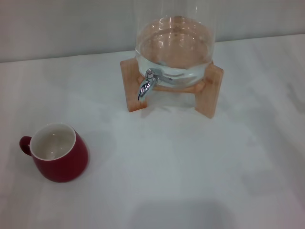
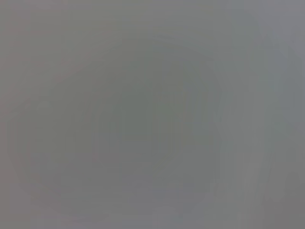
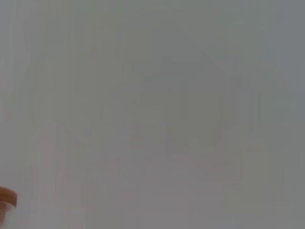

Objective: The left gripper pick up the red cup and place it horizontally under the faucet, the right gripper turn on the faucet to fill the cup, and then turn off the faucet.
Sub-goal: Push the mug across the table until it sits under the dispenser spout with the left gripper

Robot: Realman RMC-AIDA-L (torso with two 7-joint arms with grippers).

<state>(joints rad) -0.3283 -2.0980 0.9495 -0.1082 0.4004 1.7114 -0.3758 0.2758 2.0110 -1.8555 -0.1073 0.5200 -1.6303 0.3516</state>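
First, find the red cup (image 1: 59, 153) upright near the bench's (image 1: 190, 171) front-left edge, handle leftward, well apart from the faucet (image 1: 147, 86) at the back. Neither pincer shows, so its state is unknown; bring your left one down over the belly, clear of the handle.

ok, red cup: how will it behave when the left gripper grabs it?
The red cup looks rigid and glazed, so probably slippery on its round belly. It stands upright and empty, likely light. Squat and wide-based, it should slide rather than tip; the small handle may rotate it.
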